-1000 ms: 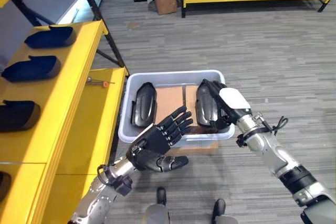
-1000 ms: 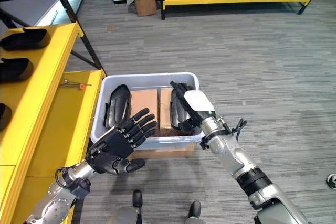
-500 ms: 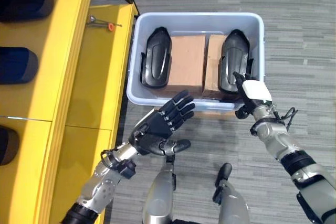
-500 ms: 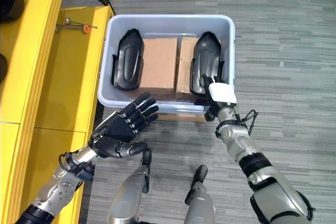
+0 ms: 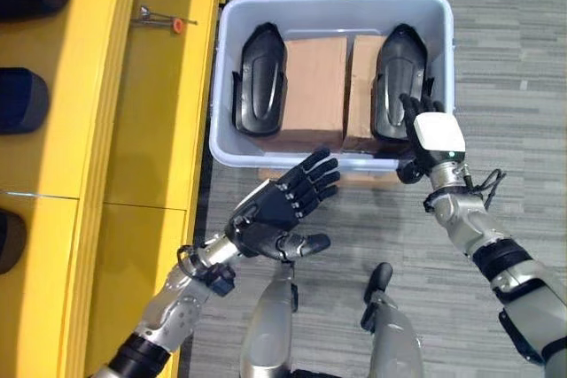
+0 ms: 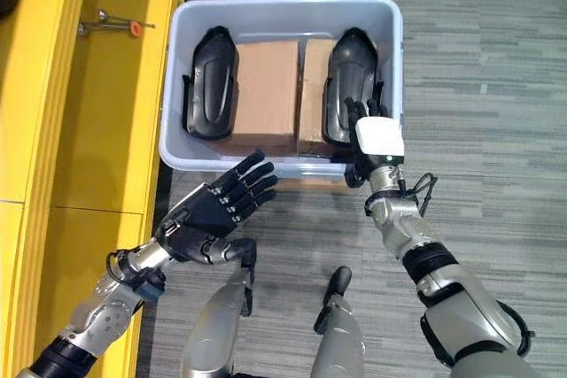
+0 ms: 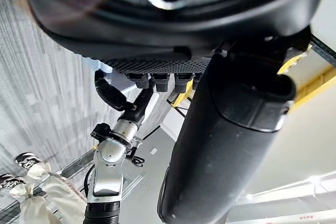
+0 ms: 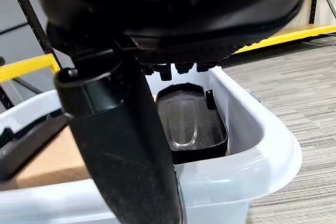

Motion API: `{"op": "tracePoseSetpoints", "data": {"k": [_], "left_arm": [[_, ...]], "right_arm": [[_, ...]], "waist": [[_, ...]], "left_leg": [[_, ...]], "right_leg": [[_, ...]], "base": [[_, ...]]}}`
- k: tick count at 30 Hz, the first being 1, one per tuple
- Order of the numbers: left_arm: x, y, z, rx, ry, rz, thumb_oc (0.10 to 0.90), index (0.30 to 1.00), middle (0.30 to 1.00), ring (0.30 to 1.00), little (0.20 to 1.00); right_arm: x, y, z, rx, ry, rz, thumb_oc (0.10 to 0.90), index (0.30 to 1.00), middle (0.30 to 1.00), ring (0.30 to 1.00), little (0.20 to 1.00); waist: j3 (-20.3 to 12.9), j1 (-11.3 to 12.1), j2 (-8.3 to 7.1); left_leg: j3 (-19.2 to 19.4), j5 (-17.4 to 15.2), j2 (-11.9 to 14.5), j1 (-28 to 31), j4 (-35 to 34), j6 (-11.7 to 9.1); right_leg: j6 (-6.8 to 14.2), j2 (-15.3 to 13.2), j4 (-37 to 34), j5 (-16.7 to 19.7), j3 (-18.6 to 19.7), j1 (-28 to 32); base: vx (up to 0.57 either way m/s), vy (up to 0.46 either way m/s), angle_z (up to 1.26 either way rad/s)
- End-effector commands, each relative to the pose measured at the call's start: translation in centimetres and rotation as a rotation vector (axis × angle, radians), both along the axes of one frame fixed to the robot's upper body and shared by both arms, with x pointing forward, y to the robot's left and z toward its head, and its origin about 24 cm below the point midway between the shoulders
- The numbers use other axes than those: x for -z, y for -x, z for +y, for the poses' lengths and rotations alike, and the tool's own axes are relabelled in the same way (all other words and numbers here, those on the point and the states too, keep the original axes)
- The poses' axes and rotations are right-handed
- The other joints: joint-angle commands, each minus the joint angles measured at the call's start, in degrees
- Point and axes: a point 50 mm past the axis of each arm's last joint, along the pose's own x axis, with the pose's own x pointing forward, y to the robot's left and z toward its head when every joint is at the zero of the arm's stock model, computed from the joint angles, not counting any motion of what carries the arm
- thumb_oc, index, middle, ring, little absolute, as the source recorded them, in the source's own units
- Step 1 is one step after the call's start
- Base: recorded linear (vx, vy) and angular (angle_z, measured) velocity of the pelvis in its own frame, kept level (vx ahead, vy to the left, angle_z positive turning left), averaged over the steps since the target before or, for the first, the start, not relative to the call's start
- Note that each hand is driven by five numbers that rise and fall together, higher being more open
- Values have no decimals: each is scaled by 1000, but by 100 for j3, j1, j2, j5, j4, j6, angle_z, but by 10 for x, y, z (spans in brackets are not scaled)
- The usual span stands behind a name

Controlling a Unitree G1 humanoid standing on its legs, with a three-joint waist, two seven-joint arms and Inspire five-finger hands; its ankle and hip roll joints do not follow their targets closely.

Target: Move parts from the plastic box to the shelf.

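My right hand (image 5: 431,135) has come down since a moment ago, and is now over the near end of the right-hand black part (image 5: 400,81). Its fingers are stretched out straight above that part and grip nothing. My left hand (image 5: 275,217) hangs just short of the box's near wall, palm up, fingers spread wide and empty.

Both parts are in the box: the left-hand black part (image 5: 262,90) lies along the left wall, the other along the right wall, with two cardboard blocks (image 5: 316,95) packed between them. Little room shows between each part and its wall.

The yellow shelf (image 5: 115,104) runs along my left, its lower board close beside the box. Dark parts (image 5: 21,100) sit on its upper level, well apart, with bare yellow between them. A small orange-tipped tool (image 5: 162,18) lies on the lower board.
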Motion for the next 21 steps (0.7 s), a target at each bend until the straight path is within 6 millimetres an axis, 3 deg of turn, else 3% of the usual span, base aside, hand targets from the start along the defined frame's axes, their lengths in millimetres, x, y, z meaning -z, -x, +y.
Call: {"op": "tracePoseSetpoints", "data": {"k": [1,3,4,6,7,12,16,19,21], "left_arm": [[-36,11,-15,83,84,-176,900,1000,1000,1000,1000],[-37,12,-15,89,87,-178,900,1000,1000,1000,1000],[-36,14,-14,88,78,-181,900,1000,1000,1000,1000],[-35,15,-12,94,70,-181,900,1000,1000,1000,1000],[-34,16,-7,83,55,-179,900,1000,1000,1000,1000],[-34,19,3,85,22,-180,900,1000,1000,1000,1000],[-30,20,8,91,-65,-182,900,1000,1000,1000,1000],[-31,22,9,115,-88,-188,900,1000,1000,1000,1000],[-32,24,10,121,-98,-186,900,1000,1000,1000,1000]], "right_arm": [[-119,-1,24,-221,-150,-381,900,1000,1000,1000,1000],[-123,6,40,-377,-241,-287,900,1000,1000,1000,1000],[-119,10,56,-539,-341,-98,900,1000,1000,1000,1000],[-102,16,70,-686,-404,192,900,1000,1000,1000,1000],[-81,24,77,-739,-308,397,900,1000,1000,1000,1000],[-41,43,79,-810,-111,771,900,1000,1000,1000,1000],[-10,74,100,-896,101,1113,900,1000,1000,1000,1000],[-3,87,109,-915,216,1202,900,1000,1000,1000,1000],[-1,95,114,-938,195,1194,900,1000,1000,1000,1000]], "waist": [[-104,59,26],[-104,24,20],[-104,-3,-4],[-104,-31,-35],[-104,-60,-102],[-104,-46,-301],[-104,55,-514],[-104,137,-609],[-104,176,-652]], "left_leg": [[-400,-327,-299,-154,271,208],[-384,-332,-315,-182,277,212],[-372,-351,-324,-186,307,214],[-371,-343,-318,-217,353,205],[-360,-361,-310,-205,399,194],[-354,-316,-217,-226,464,178],[-408,-250,-187,-132,386,153],[-443,-238,-191,-83,331,154],[-478,-241,-200,-54,307,154]], "right_leg": [[-304,322,768,-701,124,-108],[-305,310,796,-716,139,-151],[-304,292,849,-745,157,-174],[-303,278,901,-745,164,-214],[-294,267,950,-775,164,-204],[-293,308,966,-732,118,-171],[-264,404,785,-654,38,39],[-247,439,629,-592,-18,166],[-228,458,550,-564,-39,240]], "base": [[-1,19,-8],[0,0,0],[0,0,0],[5,-4,-4],[0,0,0],[11,-83,6],[18,-136,-1],[11,-121,0],[16,-100,6]]}}
